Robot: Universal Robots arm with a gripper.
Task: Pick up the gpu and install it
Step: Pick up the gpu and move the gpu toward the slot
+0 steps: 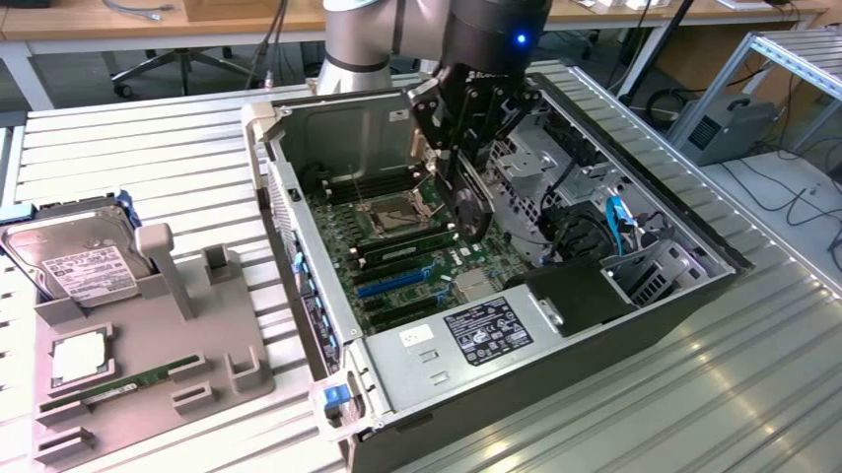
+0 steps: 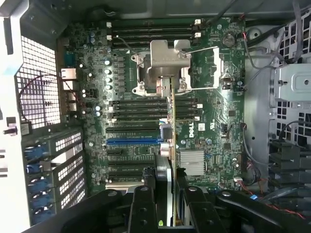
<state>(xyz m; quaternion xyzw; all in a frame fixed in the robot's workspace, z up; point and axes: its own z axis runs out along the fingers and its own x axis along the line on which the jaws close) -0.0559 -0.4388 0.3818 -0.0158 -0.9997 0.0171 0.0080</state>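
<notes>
Gpu (image 1: 471,202) clamped in end effector (image 1: 463,160), above motherboard (image 1: 394,271)

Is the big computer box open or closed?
Open. The computer case has no side cover, so its green motherboard shows, and the gripper holds the gpu inside.

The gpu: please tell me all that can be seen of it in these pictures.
The gpu is a thin, flat, dark card, gripped on edge and about upright by the tool, above the motherboard in the open case. Seen from the wrist, it is a narrow line with a greenish-yellow edge. Whether its lower edge touches the motherboard cannot be told.
</notes>
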